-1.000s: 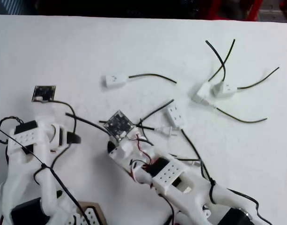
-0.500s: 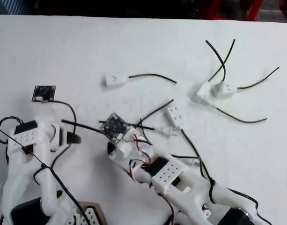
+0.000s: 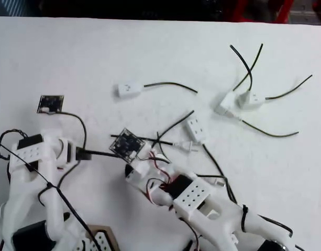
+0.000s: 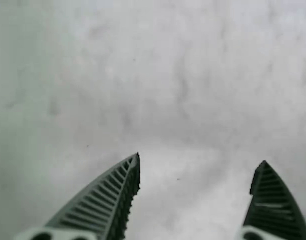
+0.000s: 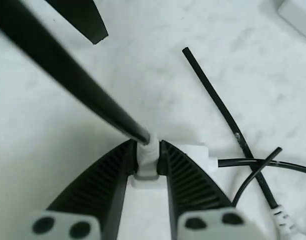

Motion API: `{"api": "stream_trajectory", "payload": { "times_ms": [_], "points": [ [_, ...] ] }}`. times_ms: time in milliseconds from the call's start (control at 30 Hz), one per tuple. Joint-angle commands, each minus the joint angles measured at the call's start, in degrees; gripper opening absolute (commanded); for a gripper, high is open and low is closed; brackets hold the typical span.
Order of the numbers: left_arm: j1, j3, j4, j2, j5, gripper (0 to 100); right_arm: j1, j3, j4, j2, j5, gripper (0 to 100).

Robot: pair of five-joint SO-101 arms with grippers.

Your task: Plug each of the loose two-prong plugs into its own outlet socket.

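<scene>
My right gripper [image 5: 147,145] is shut on a small white plug [image 5: 147,161], whose stiff black cord [image 5: 68,65] juts straight out ahead. From above, that cord [image 3: 103,154] lies level, pointing at the left arm, while the right arm's camera board [image 3: 127,145] hides the fingers. My left gripper [image 4: 200,160] is open over bare white table. A white socket block [image 3: 196,128] and a small two-prong plug [image 3: 189,147] lie just beyond the right arm. Another socket [image 3: 130,89] with a cord lies farther back.
Two white connectors [image 3: 239,100] with several black cords sit together at the back right. Loose cords [image 5: 220,105] cross the table close to my right gripper. The left gripper's black fingers are near the held cord's tip.
The right arm has turned and drawn back slightly. The held plug's cord has swung from pointing up-left to lying level toward the left arm. The left arm has barely moved.
</scene>
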Motion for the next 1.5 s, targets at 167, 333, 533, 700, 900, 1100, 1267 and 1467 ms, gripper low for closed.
{"api": "stream_trajectory", "payload": {
  "times_ms": [167, 333, 533, 700, 900, 1100, 1267, 1467],
  "points": [
    [0.66, -0.18, -1.05, -2.07, 0.35, 35, 3.65, -0.79, 5.05, -0.66, 4.04, 1.6],
    [1.1, -1.41, -1.14, -2.15, 0.35, 35, 3.74, -6.15, 8.84, -0.75, -1.23, 1.6],
    [5.93, -10.73, 4.13, -2.15, 2.02, 35, 3.38, -9.41, 9.19, -0.84, -5.19, 1.7],
    [11.03, -18.2, 8.62, -2.15, 7.03, 35, 3.38, -9.05, 8.92, -7.08, -7.03, 1.7],
    [18.68, -23.74, 14.77, -2.15, 11.52, 35, 3.38, -3.78, 8.92, -19.74, -7.91, 1.6],
    [24.48, -27.69, 21.45, -2.15, 12.13, 35, 3.38, -1.93, 8.57, -21.93, -7.82, 1.6],
    [27.82, -27.52, 23.47, -2.24, 12.13, 35, 3.38, -1.93, 8.48, -21.85, -8.0, 1.6],
    [31.78, -26.2, 25.23, -7.16, 12.13, 35, 3.65, -2.02, 8.4, -20.09, -8.0, 1.6]
  ]
}}
